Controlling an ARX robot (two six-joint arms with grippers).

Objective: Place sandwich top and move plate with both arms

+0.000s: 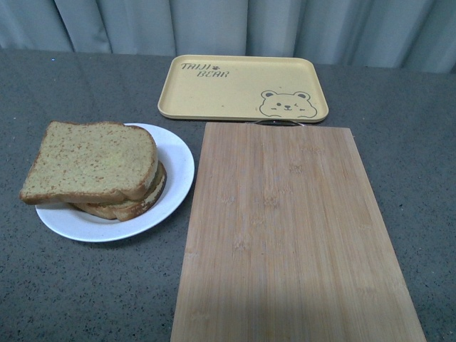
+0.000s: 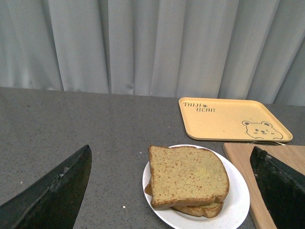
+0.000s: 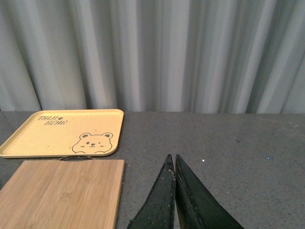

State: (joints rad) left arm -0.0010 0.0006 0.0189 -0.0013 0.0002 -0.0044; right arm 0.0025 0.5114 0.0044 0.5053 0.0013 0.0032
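Sandwich top [image 1: 89,160] lying on a lower slice [image 1: 132,206] on the plate [image 1: 179,160], plate just beside the wooden board [image 1: 292,235], left gripper [image 2: 171,149] spread wide, right gripper [image 3: 172,157] pressed together, holding nothing

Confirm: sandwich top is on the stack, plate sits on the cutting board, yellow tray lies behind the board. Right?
Not quite. The plate sits on the grey table beside the cutting board, not on it, as the front view shows. The sandwich top is on the stack and the yellow tray lies behind the board.
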